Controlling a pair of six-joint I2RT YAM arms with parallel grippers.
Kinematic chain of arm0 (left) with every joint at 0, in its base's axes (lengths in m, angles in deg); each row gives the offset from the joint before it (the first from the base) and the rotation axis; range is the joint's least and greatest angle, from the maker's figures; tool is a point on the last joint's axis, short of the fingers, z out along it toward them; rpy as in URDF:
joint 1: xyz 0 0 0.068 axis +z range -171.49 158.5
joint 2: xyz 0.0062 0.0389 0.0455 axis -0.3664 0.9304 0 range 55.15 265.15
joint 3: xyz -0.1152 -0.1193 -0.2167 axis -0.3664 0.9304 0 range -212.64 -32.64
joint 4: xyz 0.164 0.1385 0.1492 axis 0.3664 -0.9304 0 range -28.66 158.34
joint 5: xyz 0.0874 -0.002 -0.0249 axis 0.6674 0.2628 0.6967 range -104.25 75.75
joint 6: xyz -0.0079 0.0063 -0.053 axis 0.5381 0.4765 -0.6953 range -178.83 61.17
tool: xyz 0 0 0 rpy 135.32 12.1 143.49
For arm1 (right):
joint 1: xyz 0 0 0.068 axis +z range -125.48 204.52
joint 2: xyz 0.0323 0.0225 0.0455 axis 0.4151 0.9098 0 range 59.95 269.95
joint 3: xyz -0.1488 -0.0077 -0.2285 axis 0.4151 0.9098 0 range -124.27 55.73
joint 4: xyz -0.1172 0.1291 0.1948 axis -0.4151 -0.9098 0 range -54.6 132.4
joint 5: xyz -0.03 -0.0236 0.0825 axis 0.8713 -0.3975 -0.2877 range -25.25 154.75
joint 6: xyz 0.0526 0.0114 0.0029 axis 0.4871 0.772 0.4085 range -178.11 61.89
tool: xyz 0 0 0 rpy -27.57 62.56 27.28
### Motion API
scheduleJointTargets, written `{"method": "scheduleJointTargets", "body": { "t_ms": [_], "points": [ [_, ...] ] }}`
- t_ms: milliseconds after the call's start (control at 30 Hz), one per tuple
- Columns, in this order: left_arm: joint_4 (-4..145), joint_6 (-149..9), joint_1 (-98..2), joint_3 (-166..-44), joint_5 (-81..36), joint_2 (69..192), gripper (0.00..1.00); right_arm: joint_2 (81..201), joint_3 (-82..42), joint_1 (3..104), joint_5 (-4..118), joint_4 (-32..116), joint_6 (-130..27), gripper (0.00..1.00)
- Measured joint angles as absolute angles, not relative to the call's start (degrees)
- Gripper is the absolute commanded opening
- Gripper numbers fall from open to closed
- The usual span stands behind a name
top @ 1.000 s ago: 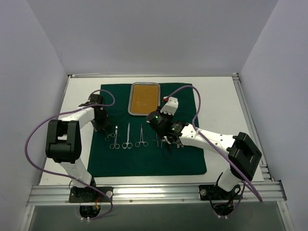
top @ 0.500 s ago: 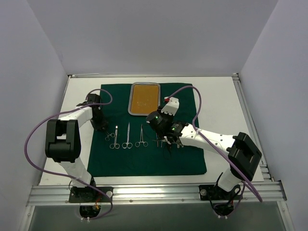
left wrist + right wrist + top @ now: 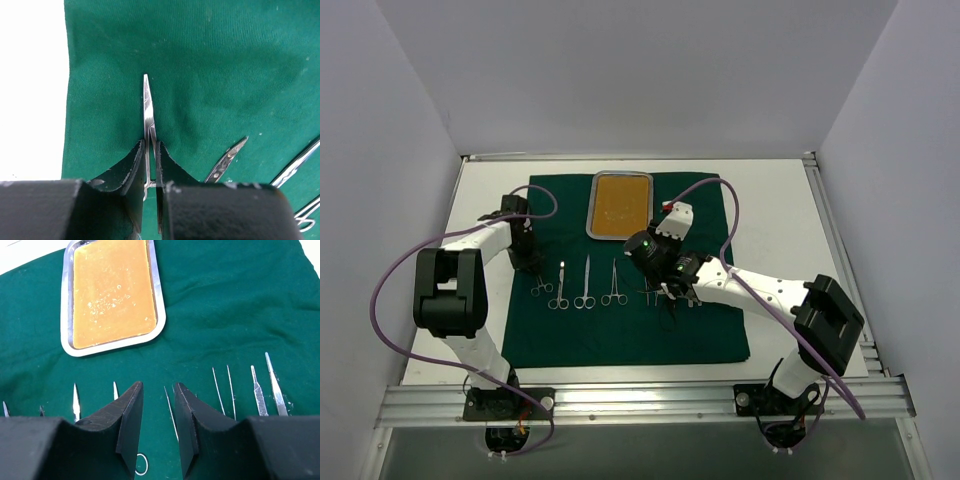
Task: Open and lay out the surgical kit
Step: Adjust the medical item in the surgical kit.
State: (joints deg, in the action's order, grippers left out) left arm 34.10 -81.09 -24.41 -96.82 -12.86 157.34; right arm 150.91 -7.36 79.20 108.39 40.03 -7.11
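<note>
- Left wrist view centres on the scissor-handled instrument (image 3: 148, 107); it lies on the green cloth (image 3: 225, 60) with its tips pointing away from the camera, near the cloth's left edge, with bare table (image 3: 30, 75) beyond.
- We see the left gripper (image 3: 149, 146) pinched on that instrument's shanks, one finger on each side with no gap to spare; the rings are hidden under the fingers.
- A neighbouring instrument (image 3: 227, 159) lies just to the right, apart from the held one.
- From above, the kit is already unwrapped; the cloth is spread flat, the steel tray (image 3: 591, 205) sits at its far middle with no tools in it, and a row of instruments (image 3: 585, 285) crosses the cloth's middle.
- Right wrist view shows tweezers (image 3: 273, 385) laid out on the right; the right gripper (image 3: 157, 386) hovers well up with its jaws apart, straddling a thin-tipped instrument (image 3: 171, 412); as far as we can tell, it grips nothing.
- We judge the step in hand to be setting the leftmost piece into the row; to do it well we should lift it clear so the cloth does not drag or wrinkle, keep it parallel to its neighbours, leave an even space, and stay inside the cloth's edge; the pinch sits far forward, so the heavy ring end may swing.
</note>
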Motion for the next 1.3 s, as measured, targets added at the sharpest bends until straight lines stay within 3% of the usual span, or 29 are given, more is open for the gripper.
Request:
{"method": "scheduleJointTargets", "body": {
  "t_ms": [733, 1300],
  "points": [
    [23.0, -66.6, -24.0, -100.1, -16.4, 157.7, 0.02, 149.3, -6.4, 78.2, 109.9, 39.9, -6.9, 0.29],
    [21.6, -66.1, -24.2, -100.8, -16.6, 160.1, 0.02, 147.8, -4.6, 77.1, 110.5, 39.9, -6.5, 0.30]
  ]
}}
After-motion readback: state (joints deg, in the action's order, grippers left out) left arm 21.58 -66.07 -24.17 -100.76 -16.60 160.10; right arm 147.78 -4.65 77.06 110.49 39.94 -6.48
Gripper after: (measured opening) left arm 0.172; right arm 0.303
